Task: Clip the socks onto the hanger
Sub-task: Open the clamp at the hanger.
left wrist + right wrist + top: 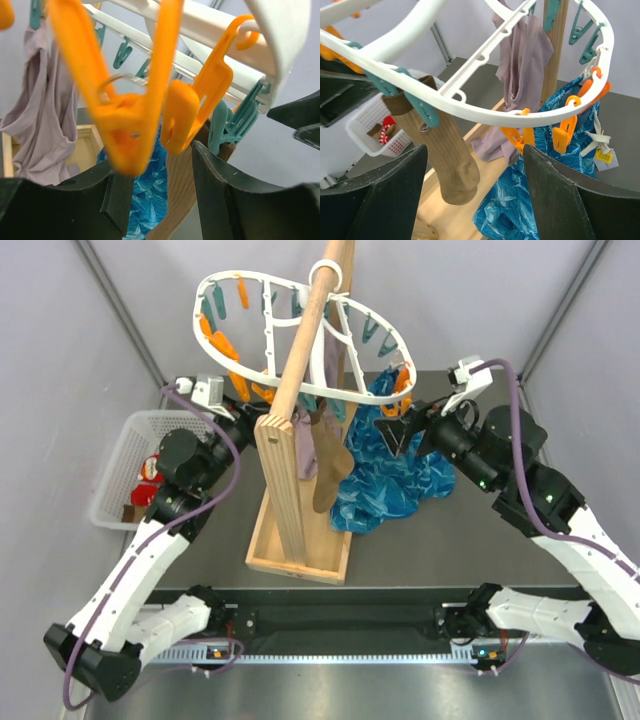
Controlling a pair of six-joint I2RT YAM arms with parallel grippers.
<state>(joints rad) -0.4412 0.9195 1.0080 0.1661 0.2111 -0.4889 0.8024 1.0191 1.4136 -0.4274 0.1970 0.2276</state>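
Note:
The hanger, a white oval ring with orange and teal pegs, hangs tilted on the wooden pole. A tan sock and a mauve sock hang clipped under it. Red socks lie in the basket. My left gripper is under the ring's left side. Up close, the left gripper is open, and the lower ends of two orange pegs hang just above its fingers. My right gripper stands open and holds nothing, below the ring and facing the tan sock and the mauve sock.
A wooden pole stand with a tray base fills the middle. A crumpled blue patterned cloth lies to its right. The white mesh basket sits at the left, beside the left arm. Grey walls close in on both sides.

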